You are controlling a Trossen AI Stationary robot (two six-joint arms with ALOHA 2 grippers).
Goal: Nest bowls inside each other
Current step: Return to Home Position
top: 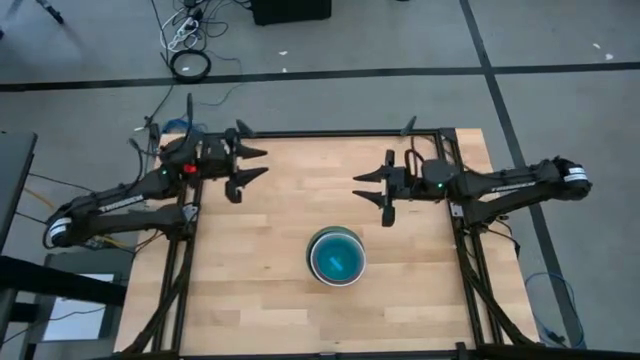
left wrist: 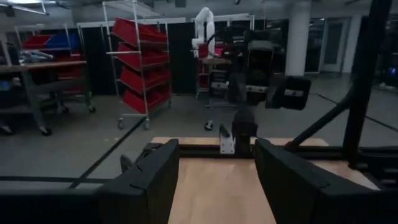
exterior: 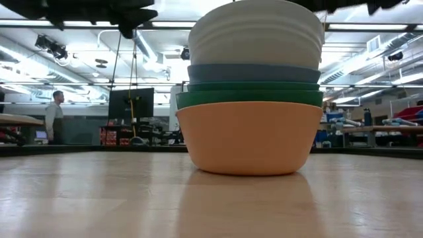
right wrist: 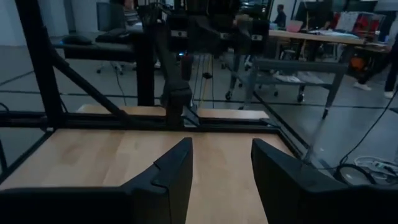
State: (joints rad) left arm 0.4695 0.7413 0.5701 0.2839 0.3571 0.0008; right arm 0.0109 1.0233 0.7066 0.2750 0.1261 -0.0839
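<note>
Pale wood forms the desk (top: 250, 290), set on a grey floor (top: 400, 40); the low view looks across it into a workshop where a person (exterior: 56, 116) stands far off.

Hidden or cut off: in the low view the stack of bowls (exterior: 251, 89) fills the centre and its upper rim runs into the picture's upper edge, so anything nested within the white bowl (exterior: 256, 33) is out of sight. In the high view only the cyan bowl (top: 337, 258) and a few concentric rims show; the bowls beneath it cannot be told apart. Neither wrist view shows the stack.

Stack order, bottom to top, per the low view: orange bowl (exterior: 250, 135), two dark green bowls (exterior: 248, 98) showing as thin rims, blue bowl (exterior: 253, 72), white bowl. All sit upright and nested. The stack stands near the desk's middle, between the two arms and apart from both.

Left end effector (top: 250, 170): over the desk's left part, fingers spread, holding nothing. Right end effector (top: 372, 195): over the desk's right part, fingers spread, holding nothing
</note>
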